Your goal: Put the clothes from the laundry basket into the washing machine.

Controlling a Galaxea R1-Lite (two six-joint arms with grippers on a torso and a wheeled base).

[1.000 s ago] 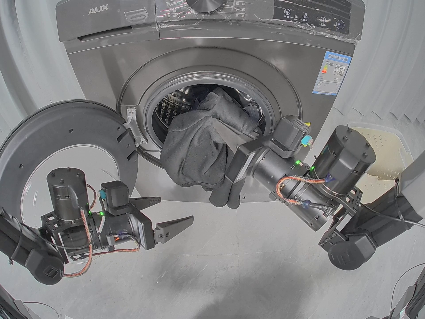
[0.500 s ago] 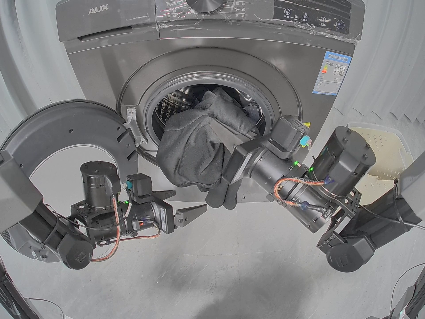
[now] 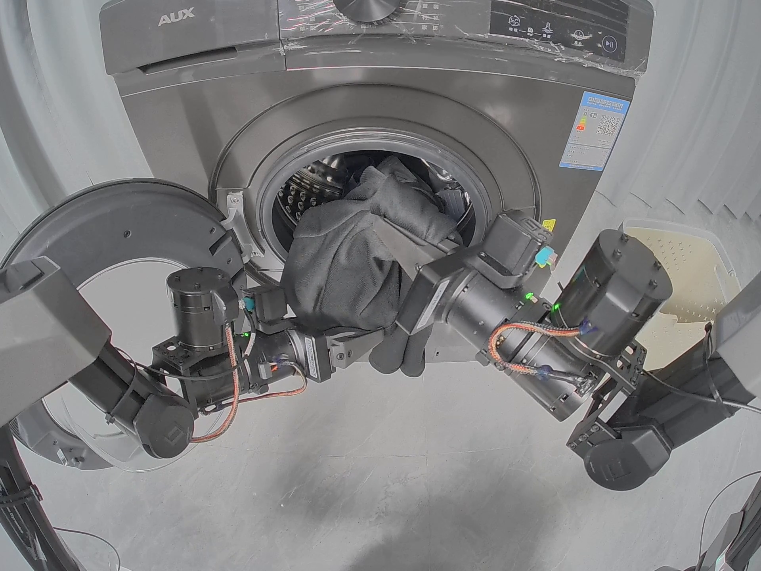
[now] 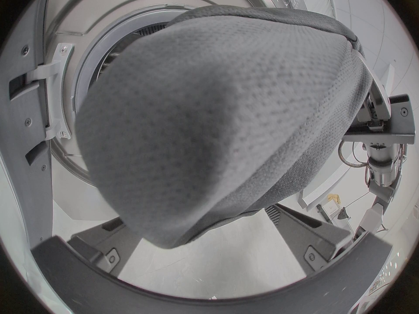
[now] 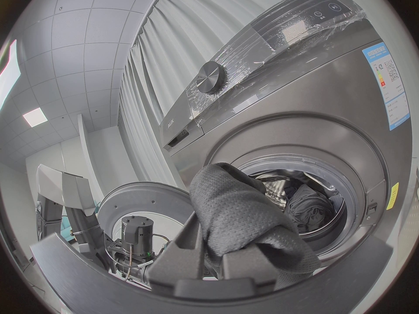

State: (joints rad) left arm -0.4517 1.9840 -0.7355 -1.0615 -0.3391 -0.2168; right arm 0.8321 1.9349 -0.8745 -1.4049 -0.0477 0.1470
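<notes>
Washer [image 3: 198, 120] mouth: garment [image 3: 341, 271] between right jaws

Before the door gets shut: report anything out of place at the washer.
The grey garment hangs in front of the drum opening, gripped by the right hand; the open left hand sits beneath it.

You've got pale grey floor [image 3: 412, 469] underneath it all. The washing machine [image 3: 357, 97] stands on it, its round door [image 3: 103, 224] swung open to your left. The white laundry basket [image 3: 690, 271] sits on the floor just beside the machine's right side.
</notes>
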